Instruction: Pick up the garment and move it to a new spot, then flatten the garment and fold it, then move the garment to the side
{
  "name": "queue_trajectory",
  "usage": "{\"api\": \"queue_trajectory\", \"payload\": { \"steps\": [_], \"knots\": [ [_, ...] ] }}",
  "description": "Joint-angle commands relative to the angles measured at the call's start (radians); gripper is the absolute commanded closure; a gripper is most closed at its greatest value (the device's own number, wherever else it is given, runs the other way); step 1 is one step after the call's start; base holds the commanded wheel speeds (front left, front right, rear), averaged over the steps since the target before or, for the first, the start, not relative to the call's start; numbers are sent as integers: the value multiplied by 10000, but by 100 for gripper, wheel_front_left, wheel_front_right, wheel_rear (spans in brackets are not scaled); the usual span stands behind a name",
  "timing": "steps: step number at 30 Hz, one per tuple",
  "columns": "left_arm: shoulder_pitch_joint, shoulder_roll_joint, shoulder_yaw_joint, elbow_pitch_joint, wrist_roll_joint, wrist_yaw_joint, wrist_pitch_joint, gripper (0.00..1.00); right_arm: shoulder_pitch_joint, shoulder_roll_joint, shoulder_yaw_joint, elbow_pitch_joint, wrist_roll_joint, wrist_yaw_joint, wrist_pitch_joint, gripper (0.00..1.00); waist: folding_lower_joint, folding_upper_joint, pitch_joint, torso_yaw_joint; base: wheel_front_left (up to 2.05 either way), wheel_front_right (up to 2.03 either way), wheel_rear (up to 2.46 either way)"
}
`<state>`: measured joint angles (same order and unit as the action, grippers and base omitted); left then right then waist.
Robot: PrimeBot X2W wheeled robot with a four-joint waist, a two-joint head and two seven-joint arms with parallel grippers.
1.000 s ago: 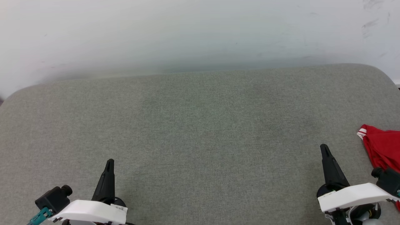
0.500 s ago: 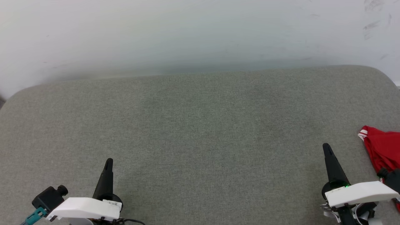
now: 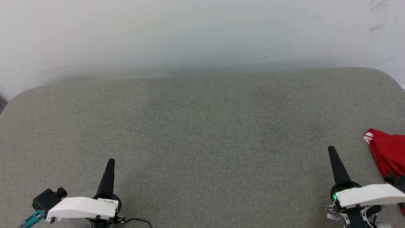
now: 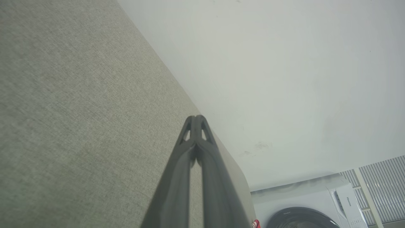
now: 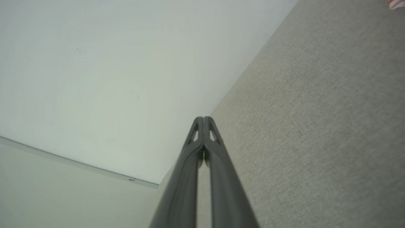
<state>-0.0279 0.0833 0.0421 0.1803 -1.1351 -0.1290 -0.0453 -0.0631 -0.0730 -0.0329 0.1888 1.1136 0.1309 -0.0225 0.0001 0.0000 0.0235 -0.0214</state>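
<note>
Both tools are closed and hold nothing: the left gripper (image 3: 110, 162) and the right gripper (image 3: 331, 149) each show their 2 dark fingers pressed together into 1 point, and the wrist views confirm that no cloth is between them. They are over the grey cushion (image 3: 202, 133), with fingers pointing toward the wall (image 3: 190, 31). The garment (image 3: 387, 152) lies on the cushion just beside the right gripper, on its outer side, and well apart from the left gripper, so the right arm is clearly the nearer one. Only a red part with a red-and-white striped corner is visible. The rest is cut by the picture edge and partly covered by the right wrist, so I cannot tell if it is folded or crumpled. The visible part runs roughly parallel to the right fingers, from a little beyond the fingertip back toward the wrist. This place at the side fits a garment waiting to be picked up, and equally a garment put aside after folding; the pictures do not decide this.
</note>
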Motion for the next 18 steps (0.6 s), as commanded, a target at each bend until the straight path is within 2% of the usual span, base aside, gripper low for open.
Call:
{"api": "queue_trajectory", "payload": {
  "steps": [1, 18],
  "knots": [
    [-251, 31, 45, -49, -195, -15, 58, 100, -260, -77, -35, -51, 230, -1, 55, 100, -1, 0, -3, 3, 0, 0, 0],
    [-458, -23, 176, 186, -1823, -20, 502, 100, -323, -64, -183, 155, 1927, -1, 407, 100, -1, 0, -59, 62, 0, 0, 0]
  ]
}}
